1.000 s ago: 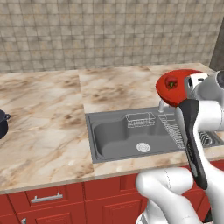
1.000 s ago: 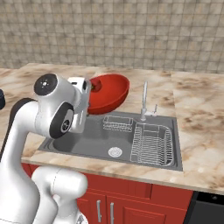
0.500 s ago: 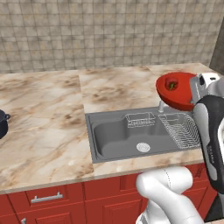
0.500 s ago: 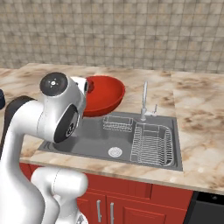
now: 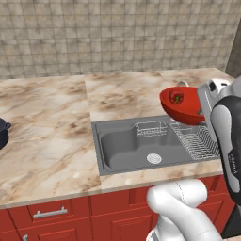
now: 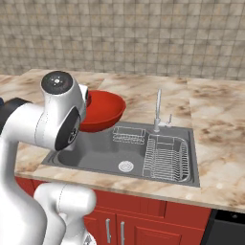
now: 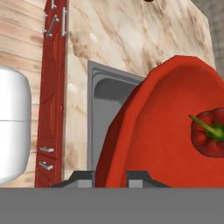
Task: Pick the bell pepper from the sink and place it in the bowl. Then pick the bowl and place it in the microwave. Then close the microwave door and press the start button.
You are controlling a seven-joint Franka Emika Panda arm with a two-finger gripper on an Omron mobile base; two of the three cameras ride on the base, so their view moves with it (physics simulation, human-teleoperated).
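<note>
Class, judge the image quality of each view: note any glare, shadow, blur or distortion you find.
Left base view: sharp, evenly lit; the bowl is glossy, the bell pepper crisp, the sink softly shaded. Right base view: equally sharp; the bowl's inside darkens toward the arm. Hand view: extreme close-up stretches the bowl, its rim between the fingertips; flat shading, no blur.

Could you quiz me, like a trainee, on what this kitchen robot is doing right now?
1. True or false: the bell pepper lies in the bowl.
2. Where is the bowl? A) resting in the sink B) held up in the air above the sink C) on the floor
3. Fill in: the tool is closed on the bowl's ____.

Key: 1 true; 2 B; 3 rim.
</note>
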